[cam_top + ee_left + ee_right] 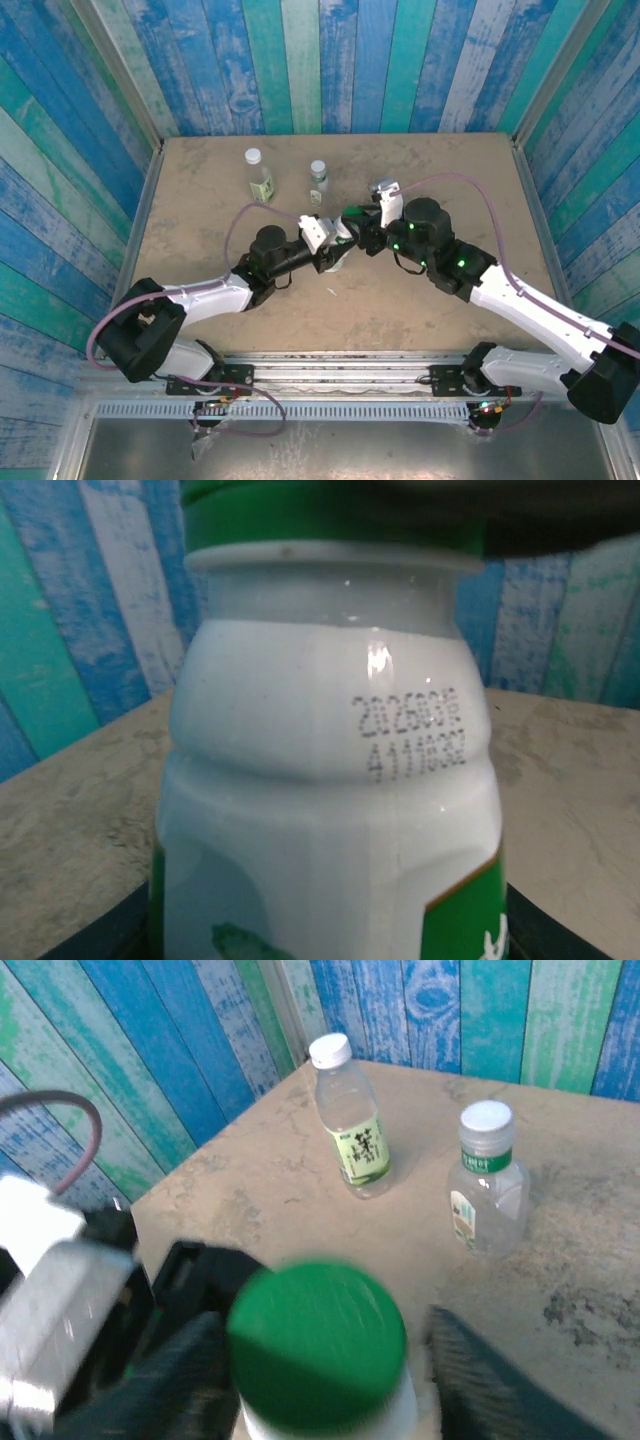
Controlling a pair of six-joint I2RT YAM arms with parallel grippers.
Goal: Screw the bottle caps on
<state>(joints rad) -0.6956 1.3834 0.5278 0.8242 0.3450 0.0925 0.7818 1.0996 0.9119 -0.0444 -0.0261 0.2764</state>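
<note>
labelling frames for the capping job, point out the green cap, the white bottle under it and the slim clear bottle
green cap (315, 1345): right wrist view, middle of its top
white bottle (320, 815): left wrist view, its body below the printed code
slim clear bottle (365, 1152): right wrist view, its olive label

Table (450, 180): tan, mottled top, darker stains on right part. Two bottles stand upright on it, far side, left of centre, near each other but apart: slim clear bottle (259, 178) with olive label on left, tiny clear bottle (318, 185) on right. Both white-capped. White-wrapped bottle (320, 810) at mid-table, base hidden, can't tell if it rests on top.
</note>
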